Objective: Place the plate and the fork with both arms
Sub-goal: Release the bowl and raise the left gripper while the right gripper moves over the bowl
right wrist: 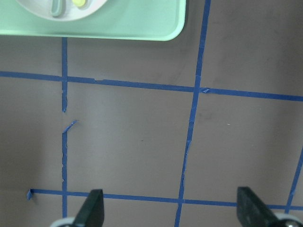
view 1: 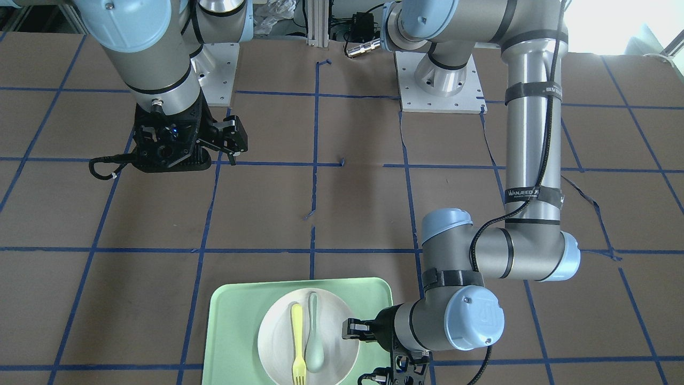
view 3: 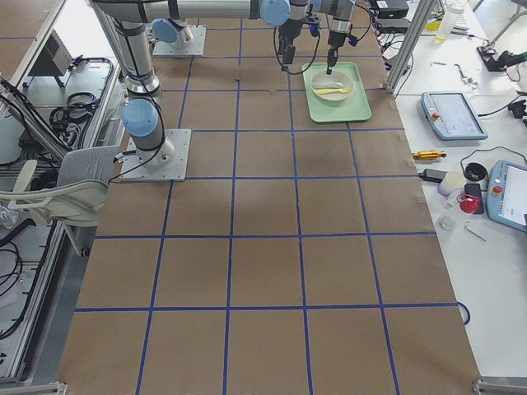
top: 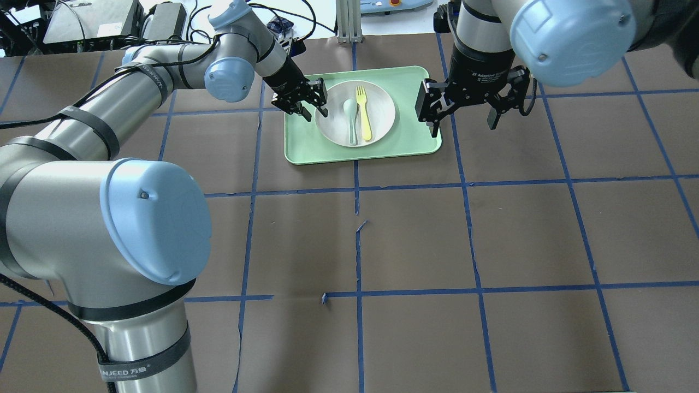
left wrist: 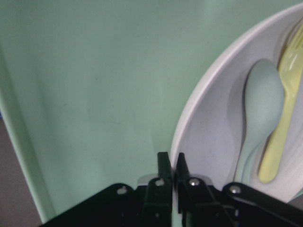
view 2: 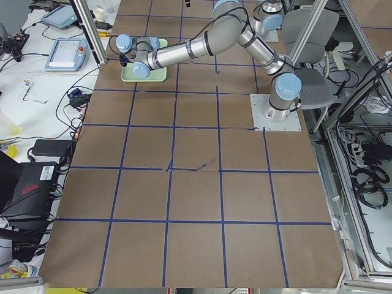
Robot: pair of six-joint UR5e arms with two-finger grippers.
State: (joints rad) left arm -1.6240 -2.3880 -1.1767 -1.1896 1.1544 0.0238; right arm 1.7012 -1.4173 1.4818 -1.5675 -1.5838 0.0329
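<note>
The off-white plate [top: 382,109] lies on the pale green tray [top: 415,139] at the table's far side. The pale yellow fork [top: 363,114] lies in the plate beside a grey-green spoon [top: 349,117]. My left gripper [top: 319,106] is at the plate's left rim. In the left wrist view its jaws [left wrist: 171,165] are partly open at the rim of the plate [left wrist: 213,132], with the fork [left wrist: 284,109] and the spoon [left wrist: 262,104] just beyond. My right gripper [top: 464,112] is open and empty, held above the table to the right of the tray.
The table is brown with a blue tape grid. The tray's corner [right wrist: 142,23] shows at the top of the right wrist view, with bare table below it. The two arm bases [view 1: 438,80] stand at the robot's side of the table.
</note>
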